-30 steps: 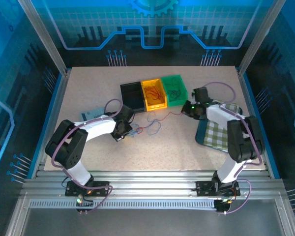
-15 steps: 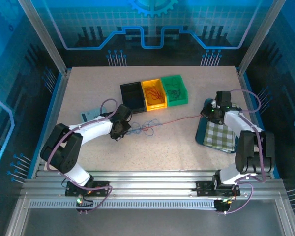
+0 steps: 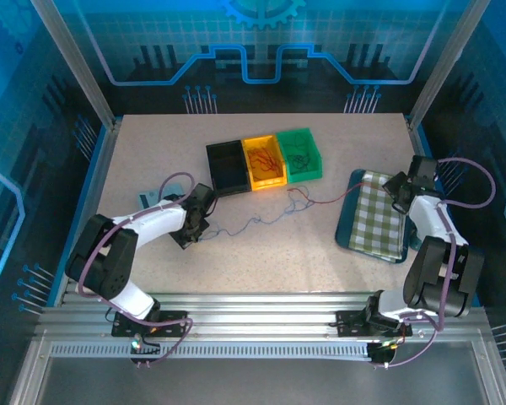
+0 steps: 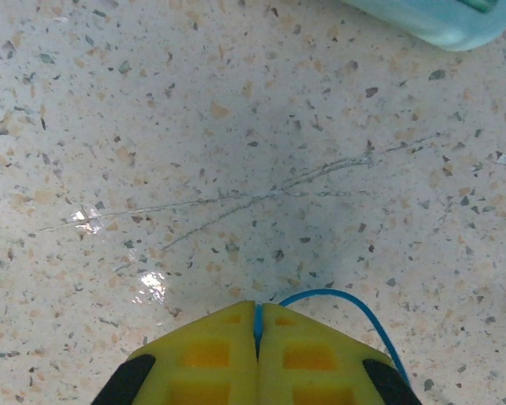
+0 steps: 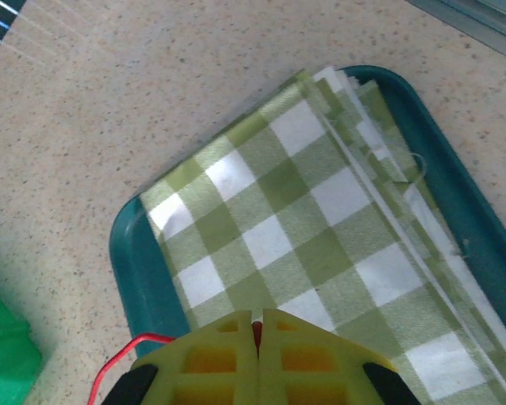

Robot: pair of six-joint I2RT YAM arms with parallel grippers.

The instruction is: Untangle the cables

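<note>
Step in hand: pulling the strands apart. Left pincer [image 4: 257, 310], clenched on the blue cable [image 4: 320, 292], sits left-front of the yellow bin [image 3: 265, 162]. Right pincer [image 5: 257, 319], clenched on the red cable [image 5: 143, 338], sits far right of the bin. A snarl [image 3: 297, 199] lies just right-front of the bin. The next move probably calls for the left pincer to let go of the blue cable and grip anew.

Robot lab cell. Speckled table [image 3: 152, 152] fenced by aluminium posts [image 3: 76, 63] and blue printed panels [image 3: 337, 42]; robot arms [image 3: 152, 221] bolted to rails [image 3: 261, 305].

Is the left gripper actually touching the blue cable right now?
Touching. In the left wrist view the blue cable curves across the table and runs straight into the seam of the left gripper, pinched between its shut jaws.
</note>
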